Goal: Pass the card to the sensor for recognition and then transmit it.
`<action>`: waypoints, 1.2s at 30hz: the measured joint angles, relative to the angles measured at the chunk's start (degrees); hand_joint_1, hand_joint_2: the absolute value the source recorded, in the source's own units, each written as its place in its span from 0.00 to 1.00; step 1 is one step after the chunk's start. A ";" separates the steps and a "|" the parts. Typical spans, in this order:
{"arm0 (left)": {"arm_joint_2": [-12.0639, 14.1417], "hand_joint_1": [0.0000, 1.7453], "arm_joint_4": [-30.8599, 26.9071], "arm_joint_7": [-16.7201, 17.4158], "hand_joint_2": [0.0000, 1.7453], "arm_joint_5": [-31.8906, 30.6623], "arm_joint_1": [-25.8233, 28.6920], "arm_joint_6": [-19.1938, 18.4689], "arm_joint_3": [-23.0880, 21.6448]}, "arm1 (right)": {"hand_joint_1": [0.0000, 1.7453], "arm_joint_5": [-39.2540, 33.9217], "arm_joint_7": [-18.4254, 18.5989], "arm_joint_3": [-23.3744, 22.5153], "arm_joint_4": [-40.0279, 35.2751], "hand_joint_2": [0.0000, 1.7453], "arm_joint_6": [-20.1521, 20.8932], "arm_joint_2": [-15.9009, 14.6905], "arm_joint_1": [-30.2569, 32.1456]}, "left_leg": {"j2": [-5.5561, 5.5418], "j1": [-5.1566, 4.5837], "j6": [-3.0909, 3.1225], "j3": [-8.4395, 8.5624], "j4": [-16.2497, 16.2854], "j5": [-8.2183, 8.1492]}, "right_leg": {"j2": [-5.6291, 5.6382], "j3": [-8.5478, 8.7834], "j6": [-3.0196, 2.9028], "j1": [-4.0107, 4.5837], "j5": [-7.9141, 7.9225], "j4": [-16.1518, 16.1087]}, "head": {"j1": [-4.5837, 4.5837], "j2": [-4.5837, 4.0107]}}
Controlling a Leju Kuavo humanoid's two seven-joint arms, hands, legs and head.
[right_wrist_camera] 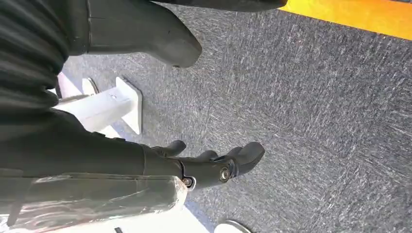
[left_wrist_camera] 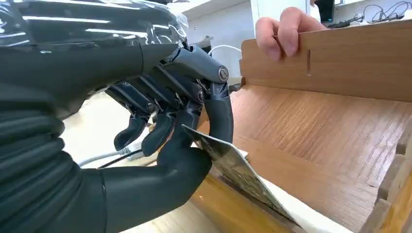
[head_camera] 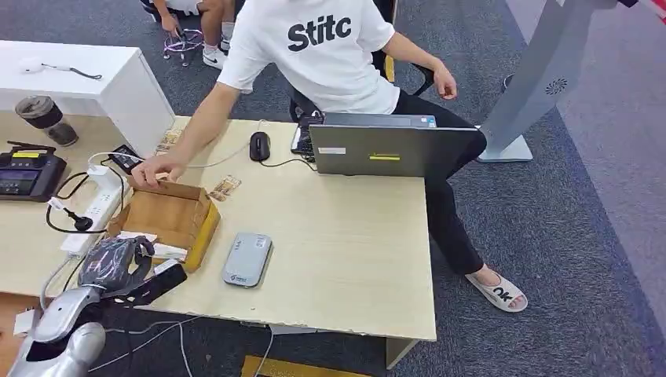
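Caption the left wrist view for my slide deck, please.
Left robot hand pinching a card at the wooden box while a person's fingers grip its far wall.

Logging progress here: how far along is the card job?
Done: left hand pinches the card at the wooden box, which a person's hand steadies. Left: carry it to the grey sensor, then hand it over. Right hand hangs idle.

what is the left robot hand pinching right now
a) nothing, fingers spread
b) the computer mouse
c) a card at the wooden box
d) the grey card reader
c: the left wrist view shows the left robot hand pinching a card between thumb and finger at the near edge of the wooden box.
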 joint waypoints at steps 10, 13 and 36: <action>0.02 0.97 0.22 0.33 1.00 -0.02 -0.01 0.24 0.09 | 0.00 0.04 0.00 -0.02 0.00 1.00 0.00 -0.02 0.00 | 0.00 0.00 0.00 0.00 0.00 0.00 | 0.00 0.00 0.00 0.00 0.00 0.00 | 0.00 0.00; 0.11 1.00 0.22 0.35 1.00 -0.22 -0.12 0.55 0.20 | 0.00 0.48 0.00 -0.09 0.00 1.00 0.00 -0.02 0.00 | 0.00 0.00 0.00 0.00 0.00 0.00 | 0.00 0.00 0.00 0.00 0.00 0.00 | 0.00 0.00; 2.49 1.00 -1.83 -0.11 1.00 0.87 -4.00 2.14 3.08 | 0.00 1.03 -0.35 -0.24 0.00 1.00 0.00 -0.04 0.02 | -0.01 0.01 0.01 0.00 0.00 0.02 | -0.01 0.00 -0.02 0.00 0.03 0.01 | -0.02 0.00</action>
